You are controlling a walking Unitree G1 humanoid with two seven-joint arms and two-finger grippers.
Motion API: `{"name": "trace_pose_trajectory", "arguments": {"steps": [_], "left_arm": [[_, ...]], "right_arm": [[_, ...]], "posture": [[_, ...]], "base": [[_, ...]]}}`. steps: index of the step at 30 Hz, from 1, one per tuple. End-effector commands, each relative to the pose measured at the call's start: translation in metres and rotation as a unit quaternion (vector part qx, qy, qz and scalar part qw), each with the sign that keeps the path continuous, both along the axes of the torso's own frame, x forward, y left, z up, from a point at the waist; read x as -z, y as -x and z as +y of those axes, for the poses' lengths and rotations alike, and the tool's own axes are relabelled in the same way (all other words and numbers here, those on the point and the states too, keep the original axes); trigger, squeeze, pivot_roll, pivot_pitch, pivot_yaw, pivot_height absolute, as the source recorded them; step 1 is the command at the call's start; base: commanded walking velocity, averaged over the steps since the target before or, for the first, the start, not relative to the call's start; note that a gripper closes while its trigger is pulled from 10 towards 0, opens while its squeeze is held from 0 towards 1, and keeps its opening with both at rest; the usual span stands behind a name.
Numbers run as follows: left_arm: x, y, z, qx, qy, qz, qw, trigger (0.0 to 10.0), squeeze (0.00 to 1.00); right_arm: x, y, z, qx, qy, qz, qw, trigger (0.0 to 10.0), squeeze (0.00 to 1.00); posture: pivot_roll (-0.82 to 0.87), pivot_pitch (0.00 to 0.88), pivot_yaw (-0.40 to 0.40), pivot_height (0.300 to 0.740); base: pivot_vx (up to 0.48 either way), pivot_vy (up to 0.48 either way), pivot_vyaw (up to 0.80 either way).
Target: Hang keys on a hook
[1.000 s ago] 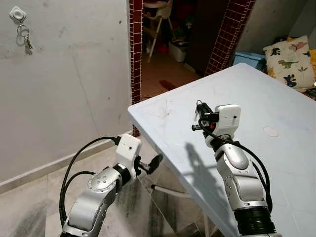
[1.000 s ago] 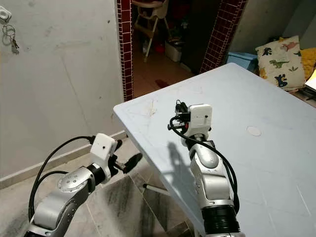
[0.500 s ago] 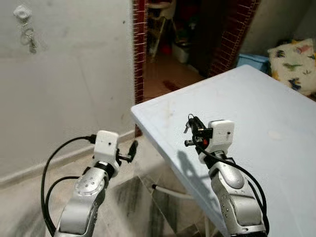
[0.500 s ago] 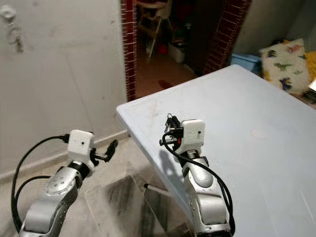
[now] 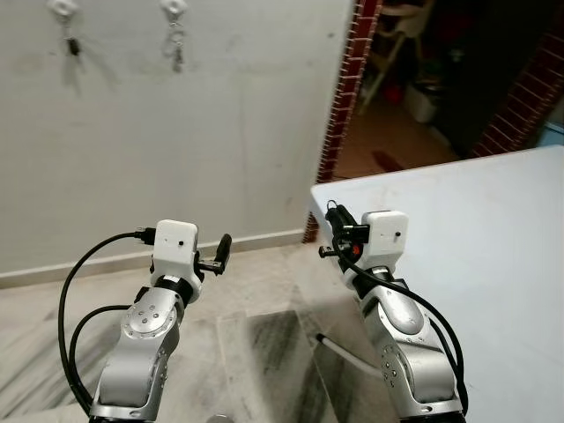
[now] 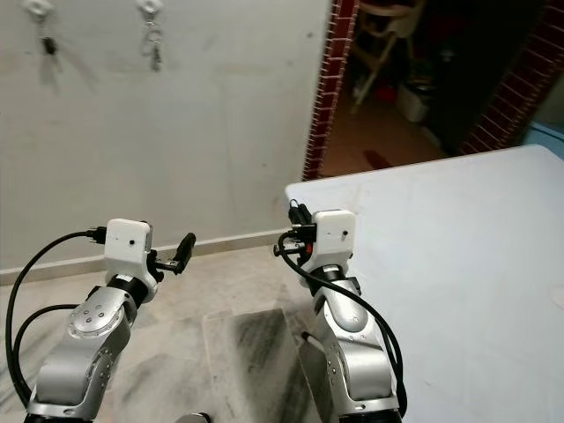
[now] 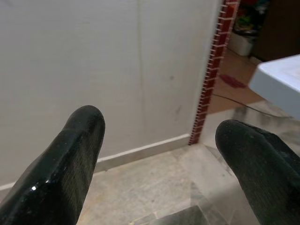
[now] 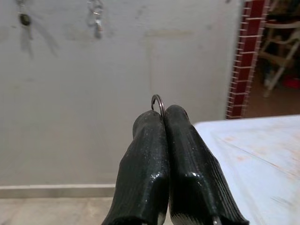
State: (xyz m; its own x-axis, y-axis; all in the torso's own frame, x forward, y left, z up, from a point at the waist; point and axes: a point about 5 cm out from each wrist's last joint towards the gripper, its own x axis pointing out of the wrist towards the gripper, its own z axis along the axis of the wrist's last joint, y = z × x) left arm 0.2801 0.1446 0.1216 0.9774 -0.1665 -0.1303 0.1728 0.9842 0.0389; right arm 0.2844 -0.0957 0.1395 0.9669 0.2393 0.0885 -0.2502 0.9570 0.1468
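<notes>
So, starting at your far left, two white hooks sit high on the grey wall [image 5: 238, 132]: the left hook [image 5: 63, 8] has something small and dark hanging from it, and the right hook [image 5: 176, 11] already carries a ring with keys. Both look taken, so you will have to decide whether to share one or look for a free hook further along.

Below them, your left gripper [image 5: 220, 255] hangs over the tiled floor [image 5: 264, 352], its fingers [image 7: 70, 154] spread wide apart with nothing between them. It has no part in this for now.

Moving right, your right gripper [image 8: 159, 126] is raised in front of the near corner of the pale blue table [image 5: 493, 229]. Its fingers are pressed tight together on the keys, and the thin metal key ring [image 8: 157, 102] pokes out just above the tips, pointing toward the wall. That is the part you need to slip over a hook.

Beyond the table, a red brick door frame [image 5: 345, 97] opens onto a darker room.

By my reading, the pick-up is done and the hanging is not. The hooks are well apart from the ring and much higher, so what remains is the approach to the wall, a lift of the right arm, threading the ring, and letting go.
</notes>
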Motion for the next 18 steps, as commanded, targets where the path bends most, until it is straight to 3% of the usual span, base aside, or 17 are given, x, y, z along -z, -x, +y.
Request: {"name": "trace_pose_trajectory", "arguments": {"steps": [1, 10, 15, 18], "left_arm": [[0.000, -0.002, -0.004, 0.005, -0.002, 0.001, 1.000, 10.0, 0.00], [0.000, -0.010, -0.007, 0.006, 0.009, 0.003, 1.000, 10.0, 0.00], [0.001, -0.011, -0.008, -0.005, 0.022, 0.004, 1.000, 10.0, 0.00], [0.002, -0.011, -0.009, -0.006, 0.023, 0.006, 1.000, 10.0, 0.00]], "right_arm": [[-0.004, -0.003, 0.001, 0.004, -0.003, -0.004, 1.000, 10.0, 0.00], [-0.004, -0.009, -0.001, 0.016, 0.005, -0.001, 1.000, 10.0, 0.00], [-0.005, -0.012, -0.006, 0.022, 0.010, 0.002, 1.000, 10.0, 0.00], [-0.005, -0.013, -0.007, 0.022, 0.012, 0.004, 1.000, 10.0, 0.00]], "posture": [[0.22, 0.000, -0.049, 0.740], [0.21, 0.000, -0.038, 0.740], [0.21, 0.000, -0.047, 0.740], [0.20, 0.000, -0.052, 0.740]], "base": [[0.000, 0.000, 0.80], [0.000, 0.000, 0.75], [0.000, 0.000, 0.00], [0.000, 0.480, 0.00]]}}
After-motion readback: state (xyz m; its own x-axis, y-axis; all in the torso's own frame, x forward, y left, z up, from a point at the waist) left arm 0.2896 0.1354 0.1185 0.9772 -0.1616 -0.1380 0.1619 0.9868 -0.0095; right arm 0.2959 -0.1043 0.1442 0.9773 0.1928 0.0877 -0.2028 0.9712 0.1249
